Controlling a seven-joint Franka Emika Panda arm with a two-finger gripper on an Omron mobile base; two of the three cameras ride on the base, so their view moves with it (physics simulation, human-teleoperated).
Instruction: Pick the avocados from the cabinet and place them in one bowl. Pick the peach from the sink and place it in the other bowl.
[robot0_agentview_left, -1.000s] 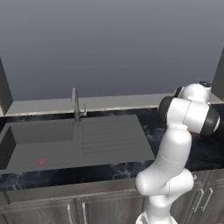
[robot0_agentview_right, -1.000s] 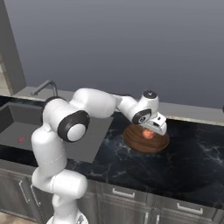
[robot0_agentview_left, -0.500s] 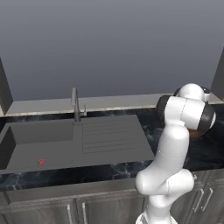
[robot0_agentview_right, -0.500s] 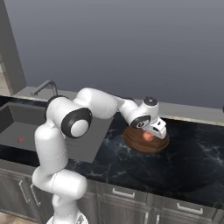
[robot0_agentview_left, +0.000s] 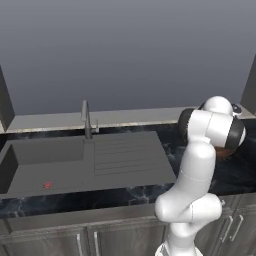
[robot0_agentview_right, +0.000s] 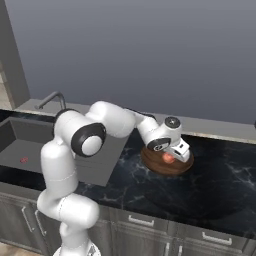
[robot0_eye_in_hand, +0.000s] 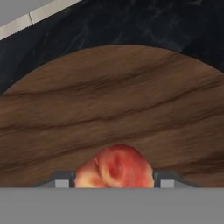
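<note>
At the far left, the dark grey rectangular sink (robot0_agentview_left: 60, 167) with its ridged drainboard sits sunk into the black marbled table (robot0_agentview_right: 220, 170), and a thin grey curved faucet (robot0_agentview_left: 86, 119) stands at its back edge. A small red spot (robot0_agentview_left: 48, 185) lies on the basin floor near the front (too small to tell what it is). Grey cabinet doors (robot0_agentview_right: 140, 230) with bar handles run below the table's front edge.

Moving right, the white arm reaches from its base across the drainboard's end and bends down over the table. There its tool (robot0_agentview_right: 172, 156) hangs low over a round, shallow, dark brown wood-grain bowl (robot0_agentview_right: 152, 161) that rests on the table to the right of the sink. The tool is closed on the small round orange-red peach (robot0_eye_in_hand: 114, 169): in the hand view the fruit sits between the two finger tips, touching both, with the bowl's wooden inside spread close behind it. From the right base view the peach (robot0_agentview_right: 168, 158) shows inside the bowl's rim, under the tool; whether it touches the bowl's floor cannot be told.
</note>
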